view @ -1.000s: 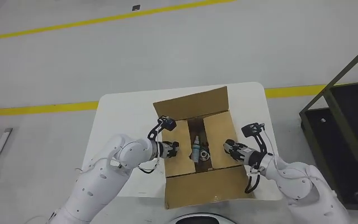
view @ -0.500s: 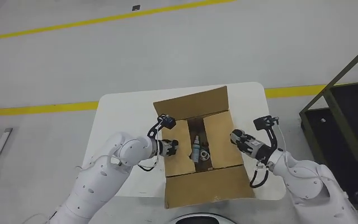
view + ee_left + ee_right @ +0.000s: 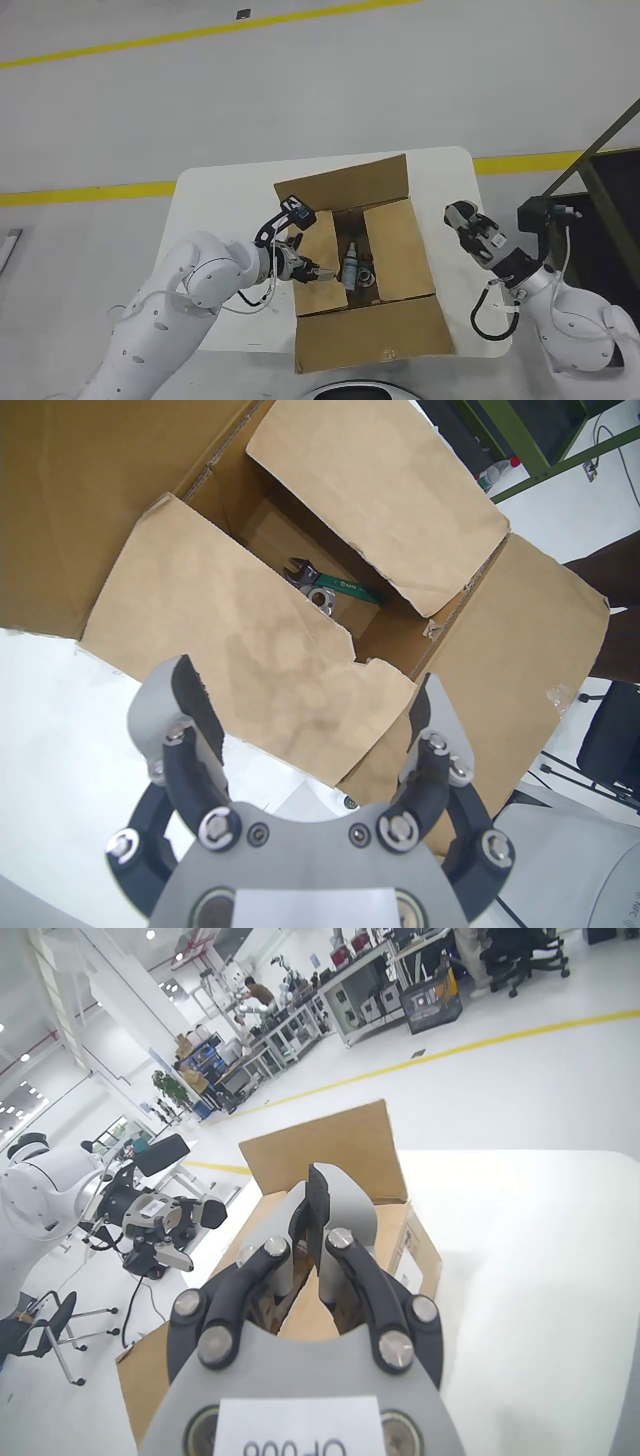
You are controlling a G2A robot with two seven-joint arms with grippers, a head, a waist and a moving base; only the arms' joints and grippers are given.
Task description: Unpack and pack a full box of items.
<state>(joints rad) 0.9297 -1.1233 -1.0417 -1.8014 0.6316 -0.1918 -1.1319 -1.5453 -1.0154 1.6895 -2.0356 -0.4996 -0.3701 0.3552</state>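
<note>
Left gripper [image 3: 303,677], jaws apart, sits at the edge of the box's [image 3: 425,515] side flap. Right gripper [image 3: 315,1183], jaws together, hangs just beside the opposite side.

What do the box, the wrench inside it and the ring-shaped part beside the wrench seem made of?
Box: matte brown corrugated cardboard; fluting shows at the flap edges. Wrench: likely steel, dark head, handle with a green coating or paint. Ring-shaped part: bare silvery metal, bright sheen; alloy cannot be told.
</note>
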